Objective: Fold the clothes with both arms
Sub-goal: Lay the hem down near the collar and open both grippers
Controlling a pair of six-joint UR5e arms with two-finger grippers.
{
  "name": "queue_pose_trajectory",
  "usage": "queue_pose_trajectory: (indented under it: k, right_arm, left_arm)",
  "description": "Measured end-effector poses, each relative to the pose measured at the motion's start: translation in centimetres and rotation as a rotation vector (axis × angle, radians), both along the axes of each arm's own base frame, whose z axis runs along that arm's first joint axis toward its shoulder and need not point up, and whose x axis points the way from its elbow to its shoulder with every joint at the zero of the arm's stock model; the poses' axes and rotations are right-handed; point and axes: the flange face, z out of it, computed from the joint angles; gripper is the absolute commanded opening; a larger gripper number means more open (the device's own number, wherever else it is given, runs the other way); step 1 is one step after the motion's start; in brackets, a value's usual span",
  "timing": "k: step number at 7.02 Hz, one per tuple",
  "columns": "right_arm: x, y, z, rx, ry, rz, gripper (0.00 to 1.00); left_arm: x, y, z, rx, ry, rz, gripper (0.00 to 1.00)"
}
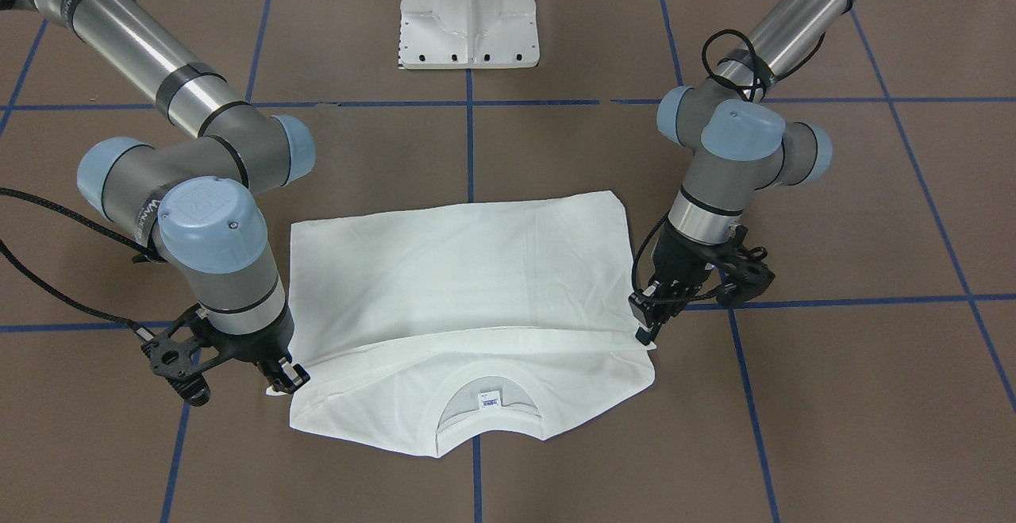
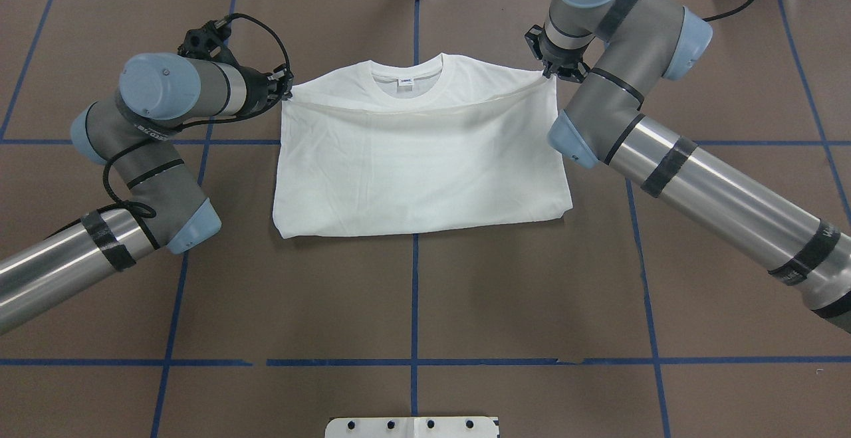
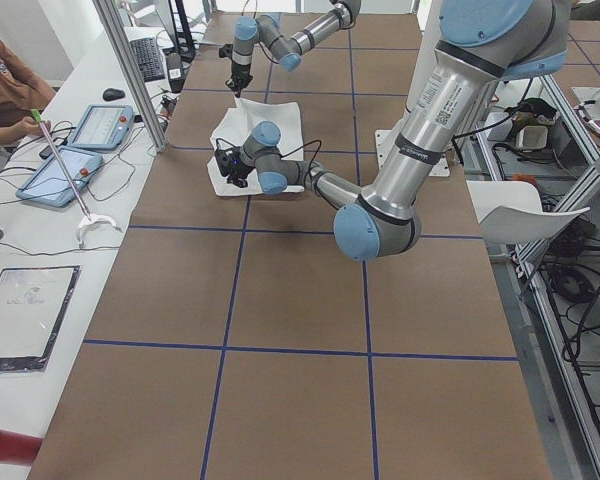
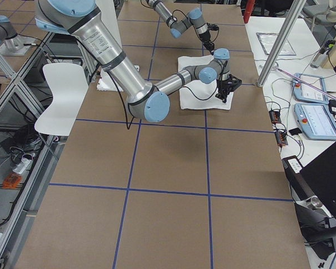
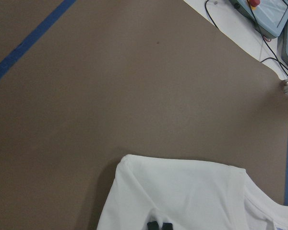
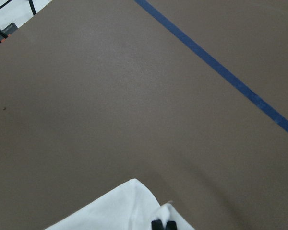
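Overhead exterior: we see brown blue-taped table (image 2: 412, 292) spread wide below & beside white T-shirt (image 2: 419, 165), upper centre, folded, collar up. The left gripper (image 2: 287, 94) & right gripper (image 2: 549, 74) clench its fold ends.

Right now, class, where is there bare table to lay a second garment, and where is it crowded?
Widest bare table: between the folded near edge of the T-shirt and the pedestal base. Beyond the collar only a narrow strip is bare. Crowded: both shoulder ends, where the left fingers and right fingers pinch the cloth.
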Motion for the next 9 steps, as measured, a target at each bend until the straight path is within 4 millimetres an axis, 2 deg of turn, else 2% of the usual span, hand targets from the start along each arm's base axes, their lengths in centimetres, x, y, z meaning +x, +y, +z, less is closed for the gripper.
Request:
queue_pose_trajectory:
  k: [3, 4, 5, 7, 8, 9]
  right_arm:
    - [-1.4, -1.0, 0.8, 0.006, -0.005, -0.003, 0.00]
    - [-1.5, -1.1, 1.1, 0.006, -0.004, -0.004, 0.50]
    - [-1.5, -1.1, 1.1, 0.007, -0.005, -0.004, 0.73]
    - [-1.5, -1.2, 0.7, 0.020, -0.017, -0.003, 0.87]
    - [-1.3, -1.1, 0.4, 0.027, -0.027, -0.001, 0.88]
    - [-0.8, 0.1, 0.1, 0.037, -0.048, 0.000, 0.90]
  left_arm:
    - [0.2, -0.5, 1.1, 0.026, -0.036, 0.004, 0.02]
    - [0.2, -0.6, 1.2, 0.026, -0.037, 0.003, 0.29]
    - [0.2, -0.6, 1.2, 0.029, -0.035, 0.002, 0.37]
    - [-0.2, -0.4, 1.9, 0.047, -0.015, 0.001, 0.44]
    - [-0.5, -0.2, 2.4, 0.052, -0.010, 0.001, 0.45]
    - [-0.6, 0.0, 2.7, 0.058, -0.003, 0.001, 0.46]
